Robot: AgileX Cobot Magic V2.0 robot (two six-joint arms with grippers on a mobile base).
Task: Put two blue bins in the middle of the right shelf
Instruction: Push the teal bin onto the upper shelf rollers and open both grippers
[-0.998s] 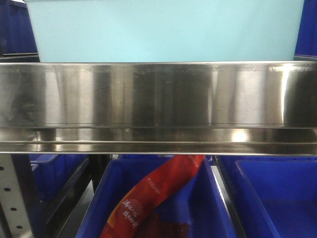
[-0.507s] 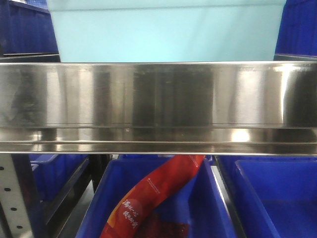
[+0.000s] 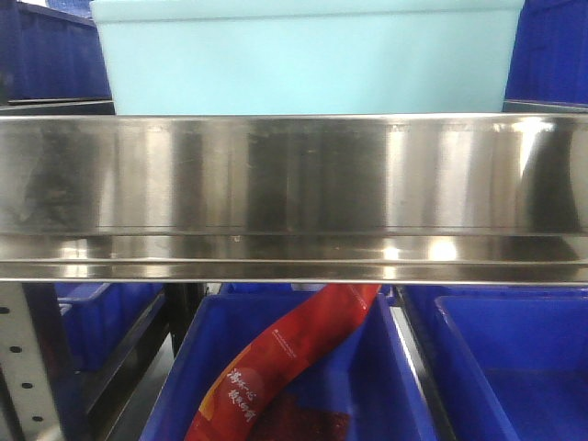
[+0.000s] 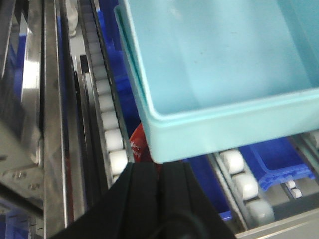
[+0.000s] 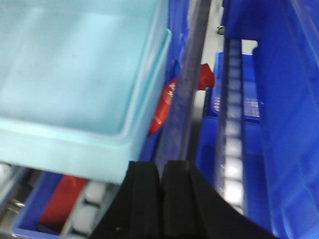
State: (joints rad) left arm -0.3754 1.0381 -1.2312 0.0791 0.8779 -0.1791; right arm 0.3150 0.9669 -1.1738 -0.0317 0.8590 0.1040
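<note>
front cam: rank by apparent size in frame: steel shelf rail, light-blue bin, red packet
1. Steel shelf rail, spans the full width.
2. Light-blue bin, cut off at the top.
3. Red packet, partly hidden.
Apparent size only; depths differ.

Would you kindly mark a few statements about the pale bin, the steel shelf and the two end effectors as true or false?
1. The light-blue bin sits above the steel shelf's front rail. True.
2. The light-blue bin holds a red packet. False: it looks empty; the red packet lies in a dark blue crate on the tier below.
3. The left end effector has its fingers closed together. True.
4. The right end effector grips the bin's rim. False: it is shut, just short of the bin.
</note>
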